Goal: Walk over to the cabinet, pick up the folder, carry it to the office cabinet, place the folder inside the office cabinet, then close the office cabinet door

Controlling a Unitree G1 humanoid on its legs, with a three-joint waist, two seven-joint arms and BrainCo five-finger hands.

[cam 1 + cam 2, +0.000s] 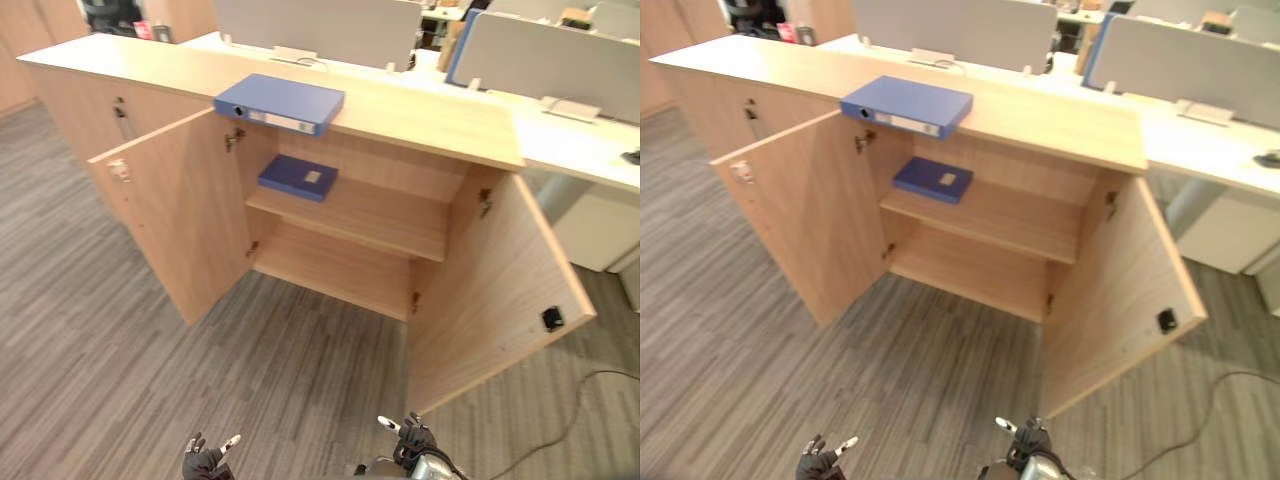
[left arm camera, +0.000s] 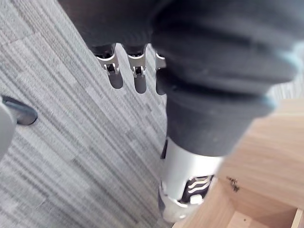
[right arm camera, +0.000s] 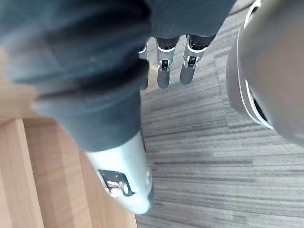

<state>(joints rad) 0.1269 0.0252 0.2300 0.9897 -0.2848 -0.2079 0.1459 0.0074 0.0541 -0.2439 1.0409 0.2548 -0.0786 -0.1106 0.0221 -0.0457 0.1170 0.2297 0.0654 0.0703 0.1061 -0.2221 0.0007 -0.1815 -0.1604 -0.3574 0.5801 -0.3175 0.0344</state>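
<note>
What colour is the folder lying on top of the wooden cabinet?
The folder is blue; the left eye view shows it best.

left hand cut by bottom edge | right hand likewise, bottom centre | blue folder on shelf: label unreadable | dark fitting on right door: too small to tell | office cabinet cut off upper left

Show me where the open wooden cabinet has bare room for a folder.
The light wooden middle shelf is bare right of the flat dark-blue folder. The bottom shelf is bare wall to wall. Crowded only at the middle shelf's left end.
</note>
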